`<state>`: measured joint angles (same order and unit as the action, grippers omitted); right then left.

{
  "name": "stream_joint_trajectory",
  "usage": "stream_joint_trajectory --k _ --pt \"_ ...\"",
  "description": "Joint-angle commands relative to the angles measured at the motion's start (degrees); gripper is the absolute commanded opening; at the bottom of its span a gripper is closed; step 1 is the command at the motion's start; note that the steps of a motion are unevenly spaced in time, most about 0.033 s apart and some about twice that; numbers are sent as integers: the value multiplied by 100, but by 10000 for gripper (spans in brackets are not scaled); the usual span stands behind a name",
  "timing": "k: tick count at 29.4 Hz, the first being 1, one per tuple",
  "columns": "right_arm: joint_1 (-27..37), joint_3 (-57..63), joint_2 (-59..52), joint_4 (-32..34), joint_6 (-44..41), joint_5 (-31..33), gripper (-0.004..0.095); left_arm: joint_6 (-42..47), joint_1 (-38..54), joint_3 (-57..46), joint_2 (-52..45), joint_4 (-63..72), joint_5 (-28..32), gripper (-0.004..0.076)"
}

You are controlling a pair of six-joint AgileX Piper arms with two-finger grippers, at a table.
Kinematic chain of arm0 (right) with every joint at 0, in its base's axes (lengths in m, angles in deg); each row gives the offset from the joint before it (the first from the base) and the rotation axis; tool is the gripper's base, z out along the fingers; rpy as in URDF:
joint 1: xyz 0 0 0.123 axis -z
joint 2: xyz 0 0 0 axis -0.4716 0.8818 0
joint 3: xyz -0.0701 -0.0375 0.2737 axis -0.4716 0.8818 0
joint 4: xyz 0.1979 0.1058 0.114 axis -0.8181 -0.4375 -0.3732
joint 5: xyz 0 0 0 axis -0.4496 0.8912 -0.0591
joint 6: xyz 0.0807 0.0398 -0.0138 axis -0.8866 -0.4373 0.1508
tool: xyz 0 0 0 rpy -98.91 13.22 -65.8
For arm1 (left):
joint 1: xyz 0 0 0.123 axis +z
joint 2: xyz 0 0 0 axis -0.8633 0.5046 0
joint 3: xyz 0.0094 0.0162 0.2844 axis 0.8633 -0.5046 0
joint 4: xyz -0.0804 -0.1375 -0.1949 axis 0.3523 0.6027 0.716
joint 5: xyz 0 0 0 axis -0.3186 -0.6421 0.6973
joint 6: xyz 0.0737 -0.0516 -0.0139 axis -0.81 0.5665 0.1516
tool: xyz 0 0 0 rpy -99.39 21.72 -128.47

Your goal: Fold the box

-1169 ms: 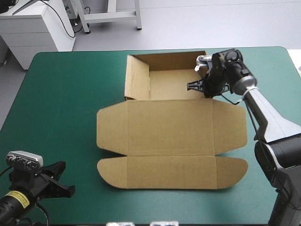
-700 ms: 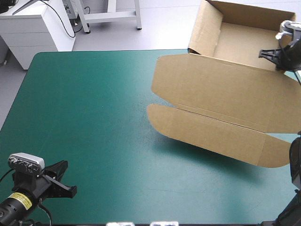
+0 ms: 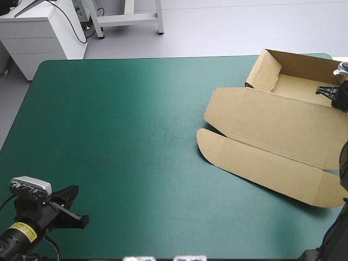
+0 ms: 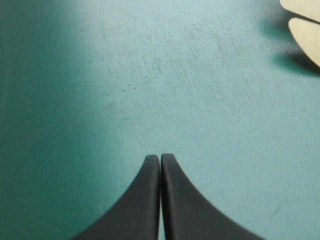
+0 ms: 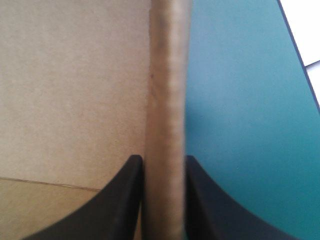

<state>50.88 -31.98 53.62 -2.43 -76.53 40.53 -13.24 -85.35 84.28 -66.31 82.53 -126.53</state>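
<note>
Currently right fingers [image 5: 122,200] opening around raised wall of box [image 3: 272,128]; left fingers [image 4: 142,200] pressed together, holding nothing.

1. We see the left claw [image 4: 160,158]: two broad, black, curved fins.
2. Our right claw [image 5: 163,158] looks the same.
3. A yellow label [image 3: 22,231] marks the left arm's black body.

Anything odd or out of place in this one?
Yes: the box sits askew at the right side of the table, turned against its edges, lid flaps flat, with the right claw opening around its tray wall.
</note>
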Motion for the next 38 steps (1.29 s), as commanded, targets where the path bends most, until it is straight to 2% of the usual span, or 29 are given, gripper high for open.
stream_joint_trajectory --k 1,2,4,7,11,13,14,18,22,26,29,31,33,38 --pt "48 -192 -461 119 128 48 570 21 -9 150 51 18 405 -8" --pt "48 -192 -530 119 115 48 657 21 -9 150 51 18 405 -8" --pt "36 -192 -762 -16 104 59 759 21 -9 150 51 18 405 -8" --pt "26 -192 -1249 -384 261 59 767 21 -9 150 51 18 405 -8" --pt "2 -181 -2074 -1481 583 59 745 21 -9 150 51 7 405 -8" --pt "-91 -181 -2486 -1885 753 59 675 21 -9 150 51 7 395 -8" --pt "-156 -171 -2630 -1959 782 59 609 21 -9 150 51 18 395 -8" --pt "-791 -171 -3202 -1988 821 59 252 21 -9 150 51 18 383 -8" --pt "-1700 -162 -3575 -1822 974 59 -21 21 -9 150 51 18 383 -8" --pt "-2637 13 -3971 -1240 822 59 -18 21 -9 150 51 18 383 -8" --pt "-3271 786 -4521 -874 797 36 -18 21 -9 150 51 18 383 -8" --pt "-3621 1600 -5034 -628 797 -200 -18 21 -9 150 51 18 383 -8" --pt "-3840 2417 -5578 -387 797 -607 -18 21 -9 144 44 18 408 -8" --pt "-3863 4367 -7063 -46 752 -1271 -18 21 -9 144 44 18 688 -8"
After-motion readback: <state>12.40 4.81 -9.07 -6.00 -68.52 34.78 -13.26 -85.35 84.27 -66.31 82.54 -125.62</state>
